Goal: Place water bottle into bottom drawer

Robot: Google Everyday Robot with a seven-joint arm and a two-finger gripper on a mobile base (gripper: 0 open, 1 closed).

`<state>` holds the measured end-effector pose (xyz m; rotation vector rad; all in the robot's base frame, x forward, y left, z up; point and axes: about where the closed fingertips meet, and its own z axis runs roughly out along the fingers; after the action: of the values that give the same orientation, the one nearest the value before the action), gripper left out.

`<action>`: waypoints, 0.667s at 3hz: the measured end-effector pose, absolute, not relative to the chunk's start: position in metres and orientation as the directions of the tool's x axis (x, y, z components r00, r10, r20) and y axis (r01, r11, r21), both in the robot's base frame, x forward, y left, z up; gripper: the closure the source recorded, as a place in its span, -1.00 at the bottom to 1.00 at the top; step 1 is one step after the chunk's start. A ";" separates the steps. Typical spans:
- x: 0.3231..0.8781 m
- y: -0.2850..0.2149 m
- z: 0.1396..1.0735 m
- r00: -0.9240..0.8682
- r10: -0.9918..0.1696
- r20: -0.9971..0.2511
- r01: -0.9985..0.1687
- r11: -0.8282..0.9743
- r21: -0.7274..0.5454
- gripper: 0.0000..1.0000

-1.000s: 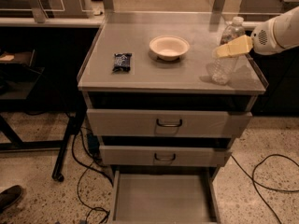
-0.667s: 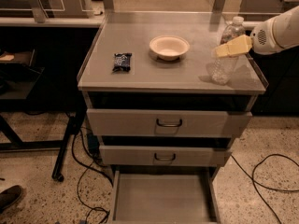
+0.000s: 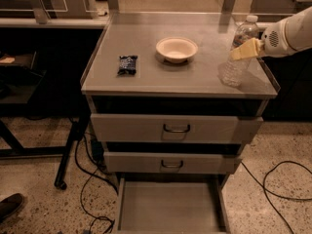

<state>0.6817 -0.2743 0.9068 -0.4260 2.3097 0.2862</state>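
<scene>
cabinet [image 3: 146, 77]: centre frame, holds everything on its top.
bottom drawer [image 3: 168, 206]: pulled out at bottom centre, nothing in it, ready to receive.
gripper [image 3: 246, 48]: upper right, against the bottle's mid-body; can't tell if it's clamped on.
water bottle [image 3: 233, 69]: upright on the cabinet top, right side, not lifted.
bowl [image 3: 176, 49], dark packet [image 3: 127, 64]: further left on top, well apart from the bottle.
progress: early, I'd say. Lift, carry down and release are all left.

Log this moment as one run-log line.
end effector: at clear ribbed plastic water bottle | bottle: upright on grey cabinet top | grey metal bottom drawer: pulled open | placement: not yet done
</scene>
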 end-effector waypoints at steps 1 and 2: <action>0.682 -0.274 0.907 -0.659 -0.217 -0.721 -0.386 0.919 0.076 0.32; 0.682 -0.274 0.907 -0.659 -0.217 -0.721 -0.386 0.919 0.076 0.77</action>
<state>0.6817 -0.2742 0.9068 -0.4260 2.3098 0.2862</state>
